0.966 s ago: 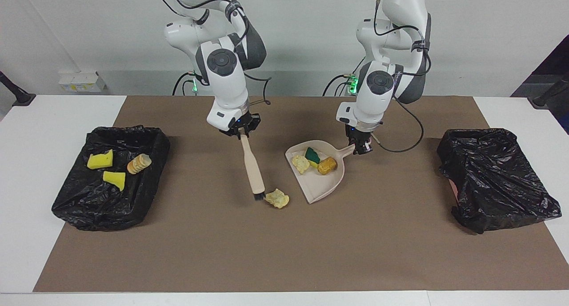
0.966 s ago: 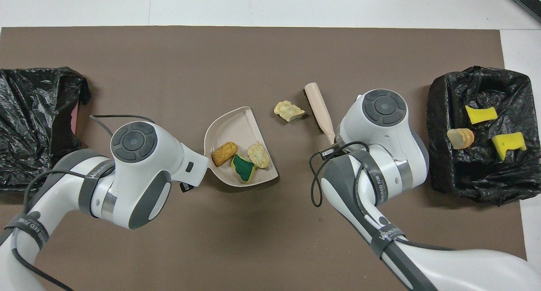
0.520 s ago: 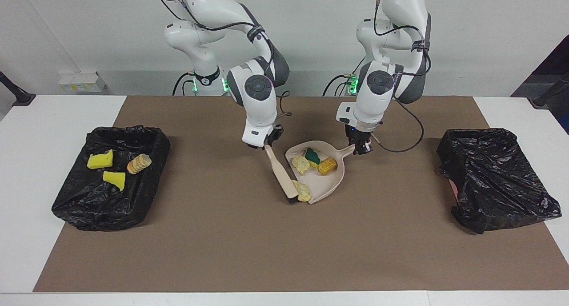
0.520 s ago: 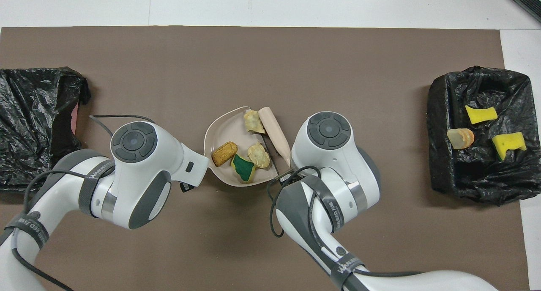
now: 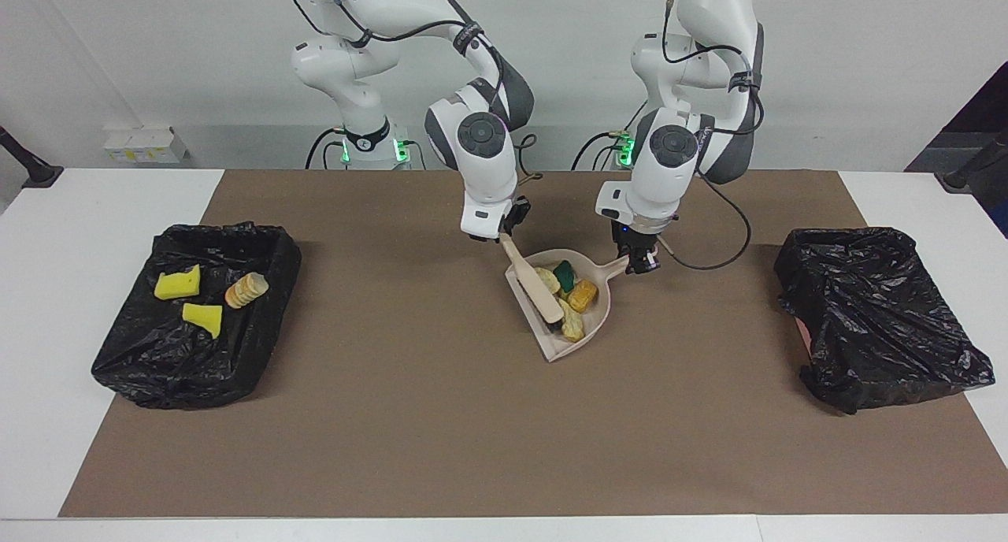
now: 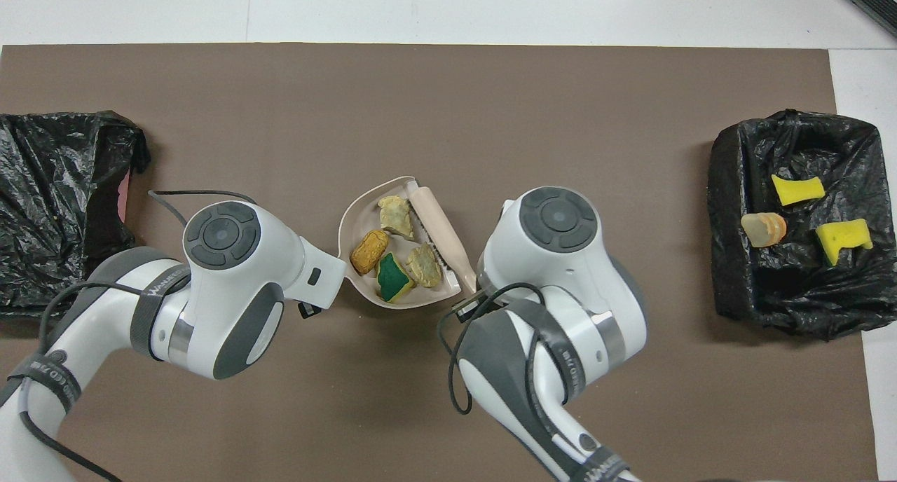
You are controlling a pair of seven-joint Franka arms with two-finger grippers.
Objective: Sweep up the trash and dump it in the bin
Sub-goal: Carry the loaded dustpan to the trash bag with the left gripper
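Starting at the right arm's end of the table: a black-lined bin on the brown mat, holding two yellow sponge bits and, just beside them, a sliced pale roll. Seen from overhead in the same bin, well apart from everything else.

Moving toward the middle: right pincer over the dustpan's edge nearest the robots, pinching the top of the beige brush handle. Brush slanted down and away from the robots, lying along the dustpan's open mouth, dark bristles down inside the pan and touching a pale chunk.

Next, the beige dustpan flat on the mat, mouth turned toward the right arm's end. Inside it, four scraps of trash bunched close: a pale bread-like chunk farthest from the robots, a golden-brown roll beside it, a green-and-yellow sponge nearer to the robots, and another pale chunk against the brush.

Then the left pincer, low at the dustpan's short handle, pressed together on it.

Ending at the left arm's end: a second black-lined bin, crumpled, contents impossible to tell.
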